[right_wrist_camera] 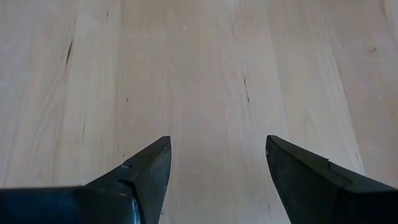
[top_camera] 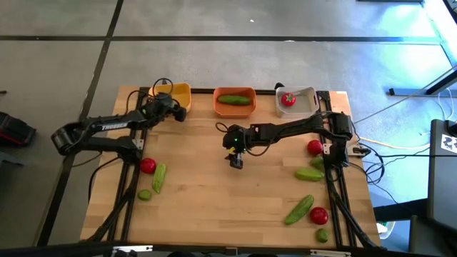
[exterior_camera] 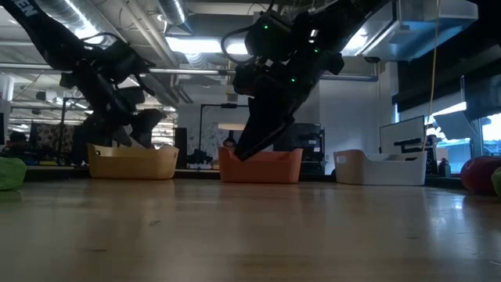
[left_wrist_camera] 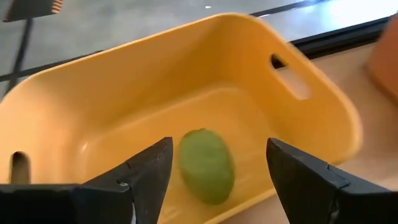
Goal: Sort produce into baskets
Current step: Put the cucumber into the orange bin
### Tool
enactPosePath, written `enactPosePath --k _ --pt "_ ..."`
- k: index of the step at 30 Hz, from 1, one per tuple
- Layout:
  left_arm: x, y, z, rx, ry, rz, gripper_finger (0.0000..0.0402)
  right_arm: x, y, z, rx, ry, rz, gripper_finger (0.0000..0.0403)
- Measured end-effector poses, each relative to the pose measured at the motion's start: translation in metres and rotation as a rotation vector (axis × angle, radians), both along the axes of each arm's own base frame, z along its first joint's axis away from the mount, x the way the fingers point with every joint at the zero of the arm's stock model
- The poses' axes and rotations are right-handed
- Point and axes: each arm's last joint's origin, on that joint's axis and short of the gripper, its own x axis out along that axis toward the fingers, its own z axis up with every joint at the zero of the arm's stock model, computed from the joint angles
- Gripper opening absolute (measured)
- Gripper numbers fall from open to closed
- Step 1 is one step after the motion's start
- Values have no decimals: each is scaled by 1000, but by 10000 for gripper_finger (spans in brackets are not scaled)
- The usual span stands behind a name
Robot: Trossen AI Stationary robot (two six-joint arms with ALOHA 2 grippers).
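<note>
My left gripper [left_wrist_camera: 214, 186] stands open over the yellow basket [left_wrist_camera: 112, 93] at the table's far left. A light-green lime [left_wrist_camera: 206, 165] shows inside the basket, between the two fingers and apart from both. My right gripper [top_camera: 236, 161] hangs open above the bare middle of the table [right_wrist_camera: 199, 74], with nothing between its fingers. The orange basket [top_camera: 217, 108] holds a green cucumber [top_camera: 234, 100]. The white basket [top_camera: 312, 104] holds a red tomato [top_camera: 288, 99].
Loose produce lies at the left: a tomato [top_camera: 148, 165], a cucumber [top_camera: 158, 178] and a lime [top_camera: 145, 194]. At the right lie two tomatoes [top_camera: 315, 147] [top_camera: 319, 215], two cucumbers [top_camera: 309, 173] [top_camera: 299, 209] and two limes [top_camera: 323, 234].
</note>
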Motion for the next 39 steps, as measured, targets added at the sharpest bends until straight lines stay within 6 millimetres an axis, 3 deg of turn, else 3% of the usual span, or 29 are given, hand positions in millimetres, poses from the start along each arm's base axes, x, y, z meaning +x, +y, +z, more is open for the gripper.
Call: enactPosePath --k 9,20,27,39 --pt "6 -13 32 -12 -60 -147 256 0 0 0 0 -2 0 253" --pt "29 -50 70 -67 -14 -368 256 3 0 2 -2 -35 0 253" --pt "37 -80 71 -166 -4 -466 256 3 0 3 -3 -41 0 253" --pt "40 -129 64 -503 -109 -598 256 3 0 3 0 -46 -3 253"
